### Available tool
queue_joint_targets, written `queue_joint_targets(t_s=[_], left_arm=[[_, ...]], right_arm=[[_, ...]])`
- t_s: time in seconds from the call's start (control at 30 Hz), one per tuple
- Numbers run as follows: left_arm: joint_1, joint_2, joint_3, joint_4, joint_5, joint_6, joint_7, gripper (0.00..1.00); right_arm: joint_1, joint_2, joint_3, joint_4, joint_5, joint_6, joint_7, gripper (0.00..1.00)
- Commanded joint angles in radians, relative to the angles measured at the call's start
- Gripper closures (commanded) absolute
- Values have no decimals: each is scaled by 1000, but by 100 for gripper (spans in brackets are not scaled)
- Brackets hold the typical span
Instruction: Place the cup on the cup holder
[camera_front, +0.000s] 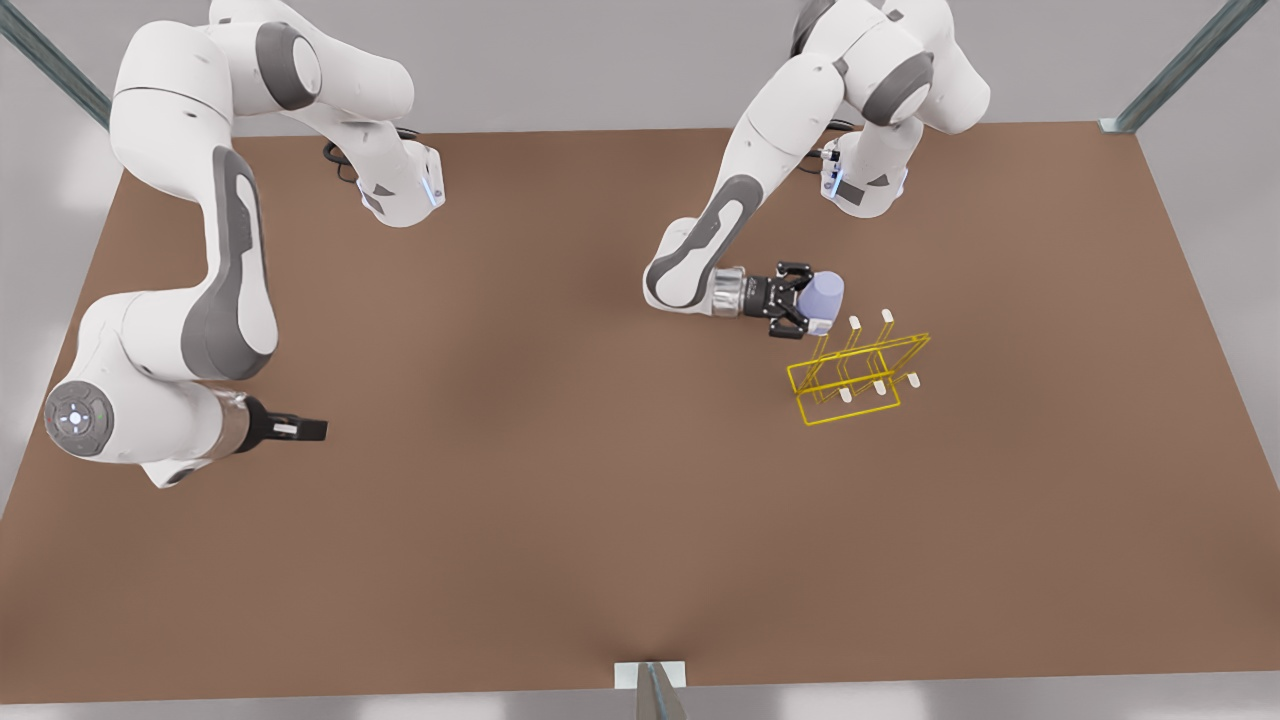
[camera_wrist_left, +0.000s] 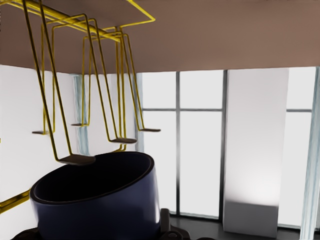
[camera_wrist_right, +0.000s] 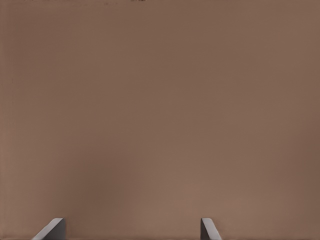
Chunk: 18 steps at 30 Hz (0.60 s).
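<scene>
the cup (camera_front: 826, 295) is clamped upside down between the fingers of the left tool (camera_front: 797, 298), up off the brown desk (camera_front: 560, 560) and just beside the cup holder (camera_front: 858, 380) on the front view's right, near the white-tipped prongs but i can't tell if it's touching any. in the left wrist view the cup's open rim (camera_wrist_left: 95, 182) faces the yellow wires (camera_wrist_left: 90, 75). the right tool (camera_front: 300, 430) waits over bare desk at the front view's left, fingers (camera_wrist_right: 54, 229) spread wide, holding nothing.

brown tabletop (camera_front: 560, 520) spans scene; grey metal frame posts (camera_front: 1180, 65) at far corners; pale grey backdrop behind.
</scene>
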Motion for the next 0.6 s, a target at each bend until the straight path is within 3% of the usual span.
queue_joint_targets(t_s=[0.0,0.47,0.53,0.57], left_arm=[[2,-2,0,2,6,1,-37,22],[47,33,0,25,60,10,-40,22],[39,33,0,25,58,-2,-32,0],[37,32,-1,25,58,-9,-29,0]], right_arm=[[3,1,0,0,41,28,24,0],[-24,17,-4,0,114,46,15,0],[-5,23,-4,0,110,57,13,0],[-4,24,-4,0,108,62,13,0]])
